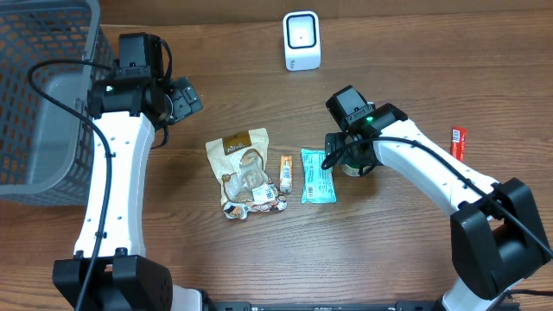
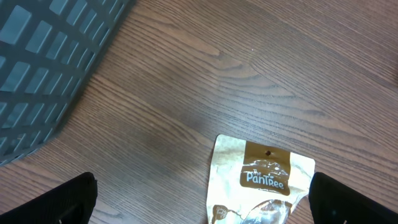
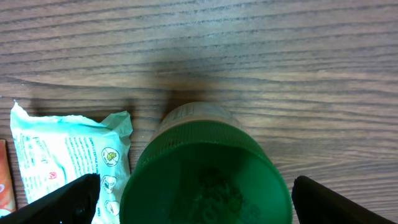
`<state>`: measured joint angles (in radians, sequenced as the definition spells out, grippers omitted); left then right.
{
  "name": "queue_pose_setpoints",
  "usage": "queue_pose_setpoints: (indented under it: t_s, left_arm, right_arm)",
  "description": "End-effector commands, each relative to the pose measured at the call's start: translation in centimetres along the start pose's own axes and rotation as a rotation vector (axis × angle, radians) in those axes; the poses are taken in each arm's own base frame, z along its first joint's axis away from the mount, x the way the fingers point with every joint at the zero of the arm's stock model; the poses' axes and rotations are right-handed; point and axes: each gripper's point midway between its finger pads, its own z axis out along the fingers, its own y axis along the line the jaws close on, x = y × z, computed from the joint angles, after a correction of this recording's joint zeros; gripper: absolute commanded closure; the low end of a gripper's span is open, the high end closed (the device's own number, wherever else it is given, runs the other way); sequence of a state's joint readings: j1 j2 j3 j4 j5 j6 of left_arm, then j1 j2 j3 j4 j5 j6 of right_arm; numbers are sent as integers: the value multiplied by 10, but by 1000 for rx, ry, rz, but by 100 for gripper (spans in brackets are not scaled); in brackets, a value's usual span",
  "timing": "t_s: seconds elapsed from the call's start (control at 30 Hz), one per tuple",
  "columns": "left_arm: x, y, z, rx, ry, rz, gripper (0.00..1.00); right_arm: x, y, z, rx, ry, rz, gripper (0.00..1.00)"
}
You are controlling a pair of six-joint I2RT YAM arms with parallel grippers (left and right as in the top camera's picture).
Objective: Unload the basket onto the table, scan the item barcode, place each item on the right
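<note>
Grey mesh basket [image 1: 43,95] far left; Pantree pouch [image 1: 244,168] and teal packet [image 1: 317,175] mid-table; white scanner [image 1: 301,41] at rear. Green-lidded jar [image 3: 205,168] stands beside the packet, straddled by the right gripper [image 3: 199,205], jaws wide, no grip. Left gripper [image 2: 205,202] is spread and empty.

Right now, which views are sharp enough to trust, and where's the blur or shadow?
Overhead: evenly lit and sharp, only the white scanner and white arm shells read bright. Left wrist: pouch label crisp, basket soft and out of focus. Right wrist: green cap too close and blurry, a dark shadow on the wood beyond it, teal packet sharper.
</note>
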<state>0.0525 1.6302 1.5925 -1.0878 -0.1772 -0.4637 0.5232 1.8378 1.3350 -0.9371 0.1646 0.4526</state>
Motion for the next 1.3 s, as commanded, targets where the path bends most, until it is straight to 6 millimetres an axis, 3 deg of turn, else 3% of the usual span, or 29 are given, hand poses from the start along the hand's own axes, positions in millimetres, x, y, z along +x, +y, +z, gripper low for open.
queue_pose_setpoints:
  t_s: [0.0,0.23,0.53,0.8,1.07,1.27]
  left_arm:
    - [-5,2,-8,-2,-26,0,0]
    - [-5,2,-8,-2,-26,0,0]
    - [-5,2,-8,-2,-26,0,0]
    - [-5,2,-8,-2,-26,0,0]
    - [-5,2,-8,-2,-26,0,0]
    - [-5,2,-8,-2,-26,0,0]
  right_arm:
    - [-1,2,0,-9,1,39,0]
    - [-3,-3,1,-3,6,191,4]
    - [0,-4,4,-1,9,191,12]
    - [4,-4,20,-14,-9,194,12]
    - [3,-3,20,-16,-13,193,22]
    - [0,-1,20,-24,-25,195,24]
